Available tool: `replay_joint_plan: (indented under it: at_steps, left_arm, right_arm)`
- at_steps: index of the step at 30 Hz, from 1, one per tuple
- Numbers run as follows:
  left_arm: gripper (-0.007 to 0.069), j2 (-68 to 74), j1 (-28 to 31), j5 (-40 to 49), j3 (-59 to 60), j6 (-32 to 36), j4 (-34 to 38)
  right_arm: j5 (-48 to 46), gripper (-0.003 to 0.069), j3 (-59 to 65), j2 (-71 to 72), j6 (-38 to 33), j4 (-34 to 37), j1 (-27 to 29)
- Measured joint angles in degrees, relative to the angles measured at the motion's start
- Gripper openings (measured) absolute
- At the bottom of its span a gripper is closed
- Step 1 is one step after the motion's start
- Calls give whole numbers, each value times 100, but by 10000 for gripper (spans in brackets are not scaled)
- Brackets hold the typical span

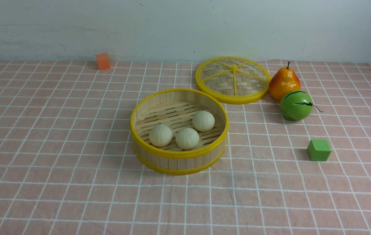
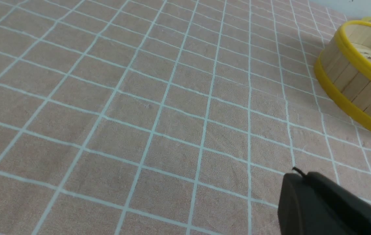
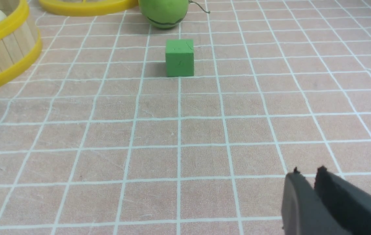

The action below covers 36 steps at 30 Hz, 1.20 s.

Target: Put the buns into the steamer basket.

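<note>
I judge the buns light and squashy, best pinched across the middle; left gripper closed empty, right gripper slightly parted, empty.

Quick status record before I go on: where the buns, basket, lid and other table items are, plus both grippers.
buns: all three inside the steamer basket
steamer basket: centre of the tablecloth, uncovered
lid: flat on the cloth behind the basket, to its right
left gripper: shut, empty, above bare cloth
right gripper: jaws slightly apart, empty
others: pear, green striped ball, green cube, orange block
</note>
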State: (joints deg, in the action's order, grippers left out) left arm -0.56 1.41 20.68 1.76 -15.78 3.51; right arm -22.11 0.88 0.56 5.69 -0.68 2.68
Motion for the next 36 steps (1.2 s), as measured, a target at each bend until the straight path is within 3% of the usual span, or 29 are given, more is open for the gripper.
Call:
replay_joint_plan:
  at_steps: [36]
  left_arm:
    - [-14,0,0,0,0,7,0]
  right_arm:
    - [0,105,0,0,0,-2,0]
